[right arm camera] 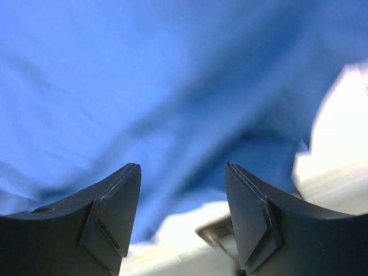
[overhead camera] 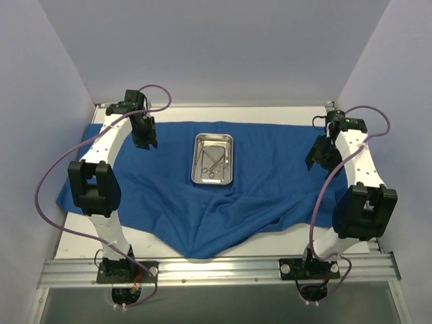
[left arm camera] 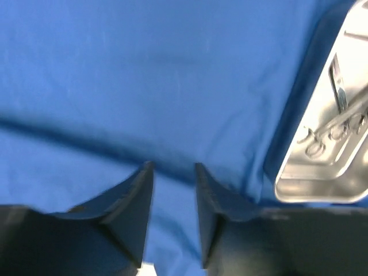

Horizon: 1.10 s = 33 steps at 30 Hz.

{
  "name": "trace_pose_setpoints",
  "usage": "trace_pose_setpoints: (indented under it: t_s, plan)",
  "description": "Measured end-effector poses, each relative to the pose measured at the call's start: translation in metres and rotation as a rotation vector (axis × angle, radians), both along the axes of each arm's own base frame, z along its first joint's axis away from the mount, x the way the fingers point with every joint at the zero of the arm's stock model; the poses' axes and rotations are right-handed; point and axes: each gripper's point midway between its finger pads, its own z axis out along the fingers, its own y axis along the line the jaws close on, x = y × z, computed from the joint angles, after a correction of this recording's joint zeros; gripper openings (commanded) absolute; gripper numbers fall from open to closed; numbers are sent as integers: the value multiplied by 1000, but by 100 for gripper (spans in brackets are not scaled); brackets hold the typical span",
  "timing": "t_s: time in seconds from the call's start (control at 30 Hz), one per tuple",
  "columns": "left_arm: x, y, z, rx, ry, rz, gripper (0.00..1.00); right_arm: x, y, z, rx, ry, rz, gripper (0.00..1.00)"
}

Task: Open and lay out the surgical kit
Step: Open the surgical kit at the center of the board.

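Cloth (overhead camera: 162, 196), royal blue and wrinkled, lies spread wide over the desk (overhead camera: 277, 244), its near edge drooping to a point toward the desk's near side. Starting at the left, my left arm (overhead camera: 108, 138) reaches over the cloth's far left part, and my left jaws hang over the fabric there, a narrow gap between them and nothing in it; my left wrist camera shows plain blue cloth (left arm camera: 144, 86) past the fingertips (left arm camera: 138, 195), with a soft crease running across. To the right of those jaws, apart from them, the steel tray (overhead camera: 194, 162) sits on the middle of the cloth, toward the far side, and the thin silvery instruments (overhead camera: 213, 162) lie inside it; the left wrist view catches the tray (left arm camera: 305, 192) at its right edge, ring handles (left arm camera: 336, 129) showing inside. Farther right, my right arm (overhead camera: 358, 162) holds my right jaws over the cloth's right end, near its edge. They stand wide apart and empty. That wrist view is blurred: blue folds (right arm camera: 144, 86) ahead, pale desk (right arm camera: 339, 115) at the right.
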Motion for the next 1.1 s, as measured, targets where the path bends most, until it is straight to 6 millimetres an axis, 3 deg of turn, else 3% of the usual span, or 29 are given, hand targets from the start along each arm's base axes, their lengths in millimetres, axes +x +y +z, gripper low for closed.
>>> trace_pose_setpoints:
  t_s: [0.13,0.2,0.3,0.33,0.4,0.6,0.8,0.9,1.1]
  plan:
    - [31,-1,-22,-20,19,-10,30,82,14,16,40,-177,23,57]
    - [36,-1,-34,-15,43,-15,24,111,25,10,73,-204,37,51]
    - [43,5,-51,20,86,15,9,139,38,-18,116,-195,47,20]
    - [45,9,-56,31,103,31,5,144,41,-29,129,-180,43,6]
    - [50,19,-66,57,136,64,2,151,50,-54,159,-146,40,0]
    - [42,49,-105,93,275,129,2,162,59,-94,194,-114,34,0]
    - [46,45,-118,38,301,128,3,168,58,-124,200,-104,24,0]
    - [70,37,-126,-8,266,135,2,175,56,-128,212,-112,20,0]
    - [89,30,-127,-162,262,218,2,197,51,-130,264,-119,10,0]
